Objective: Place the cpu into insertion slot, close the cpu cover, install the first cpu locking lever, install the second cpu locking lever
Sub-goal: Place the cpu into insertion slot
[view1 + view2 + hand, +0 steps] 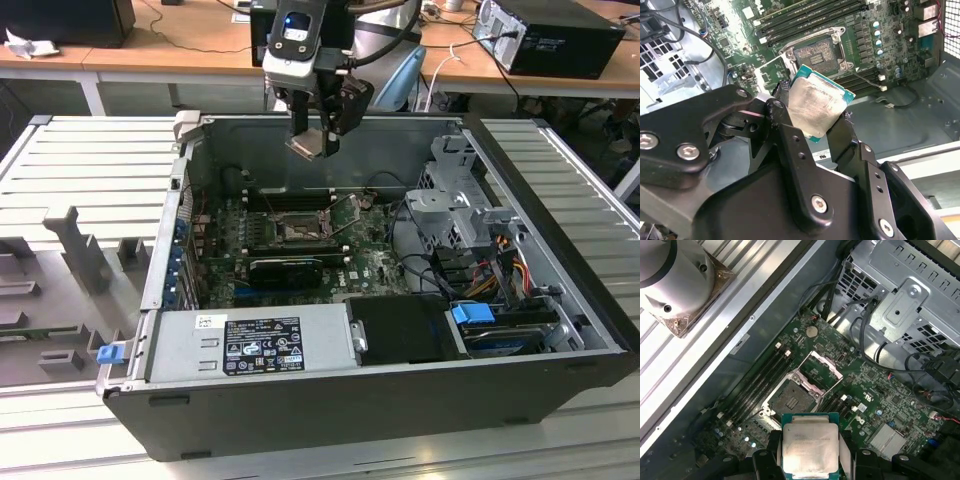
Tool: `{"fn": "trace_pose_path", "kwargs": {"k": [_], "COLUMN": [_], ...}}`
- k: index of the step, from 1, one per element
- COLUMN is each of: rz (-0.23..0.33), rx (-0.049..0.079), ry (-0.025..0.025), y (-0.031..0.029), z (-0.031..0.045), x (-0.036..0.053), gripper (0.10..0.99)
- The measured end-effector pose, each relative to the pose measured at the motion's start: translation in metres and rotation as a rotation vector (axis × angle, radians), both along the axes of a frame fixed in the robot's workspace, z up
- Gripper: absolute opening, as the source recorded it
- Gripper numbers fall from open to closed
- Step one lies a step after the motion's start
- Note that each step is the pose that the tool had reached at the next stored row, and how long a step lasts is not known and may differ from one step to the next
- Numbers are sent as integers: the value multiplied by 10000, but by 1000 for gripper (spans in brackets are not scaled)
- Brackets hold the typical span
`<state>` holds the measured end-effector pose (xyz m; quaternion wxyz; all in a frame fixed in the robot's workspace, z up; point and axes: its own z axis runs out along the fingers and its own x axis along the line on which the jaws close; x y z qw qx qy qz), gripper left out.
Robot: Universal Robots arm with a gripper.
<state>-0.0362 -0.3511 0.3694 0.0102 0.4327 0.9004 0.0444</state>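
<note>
Gripping the cpu (809, 447) by two opposite edges, the end effector (810, 456) is clenched on the chip, with a black finger pressed against each side and the pale metal face left bare between them. In the exterior view the chip hangs tilted in the air above the open computer case (330, 400), close to its far wall and well apart from the board below. The insertion slot (790, 401) lies uncovered on the green circuit board (875, 395), its dark square contact field showing inside a silver rim. The cpu cover (821, 371) is swung open and stands just beside the socket, on the side towards the metal drive cage (905, 305). Long black memory slots (760, 380) run along the socket's other side. In the exterior view a grey power supply (250, 345) sits at the near wall of the case, with bundled cables to the exterior view's right, and the case rests on a ribbed grey surface (100, 170)
</note>
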Motion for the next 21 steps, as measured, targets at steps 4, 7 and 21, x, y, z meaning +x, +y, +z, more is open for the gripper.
{"fn": "trace_pose_path", "kwargs": {"k": [4, 7, 21], "rz": [-317, -476, -915], "rx": [-1, 0, -1], "ry": [1, 0, 0], "y": [0, 0, 0], "z": [-7, -10, -28], "x": [0, 0, 0], "gripper": [541, 541, 541]}}
